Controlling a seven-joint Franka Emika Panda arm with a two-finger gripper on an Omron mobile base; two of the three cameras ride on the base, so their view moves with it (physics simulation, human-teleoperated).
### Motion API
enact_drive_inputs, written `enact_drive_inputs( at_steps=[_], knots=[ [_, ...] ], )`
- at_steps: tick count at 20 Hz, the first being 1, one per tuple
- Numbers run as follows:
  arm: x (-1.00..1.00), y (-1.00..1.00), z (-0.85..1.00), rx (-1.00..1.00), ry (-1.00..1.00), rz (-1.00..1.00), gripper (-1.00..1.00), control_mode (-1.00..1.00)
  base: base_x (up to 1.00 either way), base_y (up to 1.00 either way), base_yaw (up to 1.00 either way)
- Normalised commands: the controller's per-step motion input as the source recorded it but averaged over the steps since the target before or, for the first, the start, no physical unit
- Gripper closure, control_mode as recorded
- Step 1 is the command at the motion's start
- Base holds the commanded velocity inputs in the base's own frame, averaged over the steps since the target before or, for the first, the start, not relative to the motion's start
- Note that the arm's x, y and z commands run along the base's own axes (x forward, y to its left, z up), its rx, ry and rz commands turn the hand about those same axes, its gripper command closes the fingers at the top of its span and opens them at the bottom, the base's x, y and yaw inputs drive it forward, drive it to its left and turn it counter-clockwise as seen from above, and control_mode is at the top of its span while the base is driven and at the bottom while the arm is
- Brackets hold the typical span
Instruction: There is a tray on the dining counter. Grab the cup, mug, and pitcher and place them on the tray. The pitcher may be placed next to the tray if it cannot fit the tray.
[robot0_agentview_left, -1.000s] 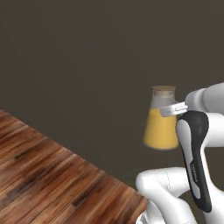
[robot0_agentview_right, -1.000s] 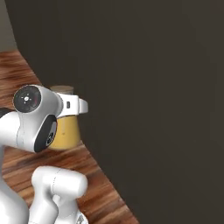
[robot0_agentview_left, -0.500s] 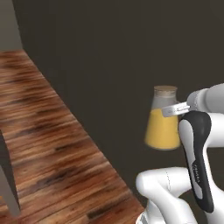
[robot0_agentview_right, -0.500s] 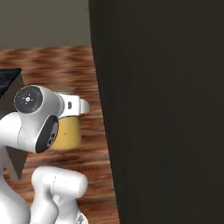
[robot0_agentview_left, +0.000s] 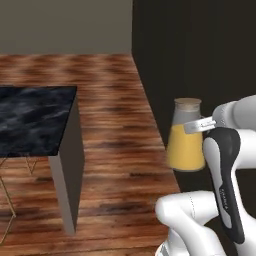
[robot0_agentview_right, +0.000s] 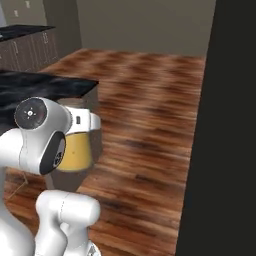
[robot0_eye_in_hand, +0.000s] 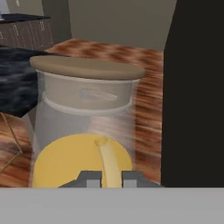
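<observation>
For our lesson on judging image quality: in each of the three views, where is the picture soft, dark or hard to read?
Left base view: the wood floor looks smeared, the wall at right near black. Right base view: the same wall is a flat dark slab without detail. Hand view: the pitcher sits very close, its glass streaked and hazy; the gripper pinches its handle.

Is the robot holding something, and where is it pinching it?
Yes, the gripper holds the pitcher up in the air, pinching its thin handle.
</observation>
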Motion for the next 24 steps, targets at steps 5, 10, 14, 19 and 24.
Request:
enact_drive_inputs(
  at_steps=[5, 10, 14, 19, 24],
  knots=[
    [0.0, 0.0, 0.0, 0.0, 0.0, 0.0, 1.0, 1.0, 1.0, -0.64, 0.26],
    [0.0, 0.0, 0.0, 0.0, 0.0, 0.0, 1.0, 1.0, 1.0, -0.83, 0.16],
    [0.0, 0.0, 0.0, 0.0, 0.0, 0.0, 1.0, 1.0, 1.0, -0.63, 0.14],
    [0.0, 0.0, 0.0, 0.0, 0.0, 0.0, 1.0, 1.0, 1.0, -0.29, 0.19],
    [0.0, 0.0, 0.0, 0.0, 0.0, 0.0, 1.0, 1.0, 1.0, -0.59, 0.26]
  ],
)
